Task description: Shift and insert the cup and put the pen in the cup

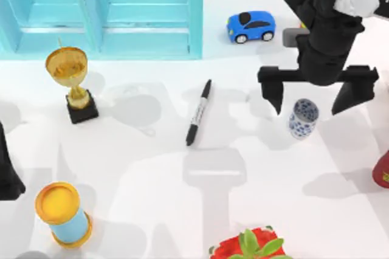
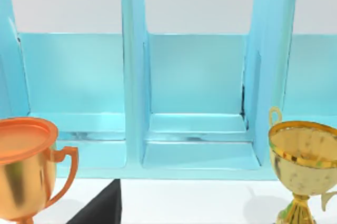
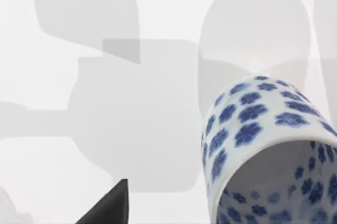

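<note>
The right end effector hangs spread wide over the white surface, one cup standing between its fingers, untouched. One pen lies farther left, one blue toy car beyond. The left end effector sits at the far left edge; I cannot tell its fingers' state.

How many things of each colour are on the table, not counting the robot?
Blue or light blue: 4 – toy car, shelf rack, patterned cup, cylinder with yellow rims
Gold: 1 – trophy
Black and white: 1 – pen
Red: 2 – pot with a green plant, red thing at the right edge
Orange: 1 – trophy
Yellow: 1 – thing mostly hidden behind the right arm
Total: at least 10
</note>
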Robot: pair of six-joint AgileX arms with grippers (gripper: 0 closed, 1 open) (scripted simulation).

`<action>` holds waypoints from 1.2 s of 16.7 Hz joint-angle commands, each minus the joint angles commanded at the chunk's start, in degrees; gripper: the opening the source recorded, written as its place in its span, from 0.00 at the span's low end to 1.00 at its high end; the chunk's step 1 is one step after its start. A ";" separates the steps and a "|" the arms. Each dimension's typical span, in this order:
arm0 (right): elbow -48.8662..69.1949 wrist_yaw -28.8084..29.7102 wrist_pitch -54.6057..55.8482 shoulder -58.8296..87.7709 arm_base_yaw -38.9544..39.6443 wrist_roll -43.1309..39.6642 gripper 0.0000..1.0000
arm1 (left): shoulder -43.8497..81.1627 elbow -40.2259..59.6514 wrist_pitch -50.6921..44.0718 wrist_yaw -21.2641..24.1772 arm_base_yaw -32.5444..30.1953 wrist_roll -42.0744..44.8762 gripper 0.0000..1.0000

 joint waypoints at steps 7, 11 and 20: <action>9.80 0.12 -9.22 2.06 0.01 0.05 1.00 | 0.00 0.00 0.00 0.00 0.00 0.00 1.00; 26.69 -0.13 -23.03 4.19 -0.05 -0.03 1.00 | 0.00 0.00 0.00 0.00 0.00 0.00 1.00; 43.42 0.05 -38.18 5.25 -0.43 -0.23 1.00 | 0.00 0.00 0.00 0.00 0.00 0.00 1.00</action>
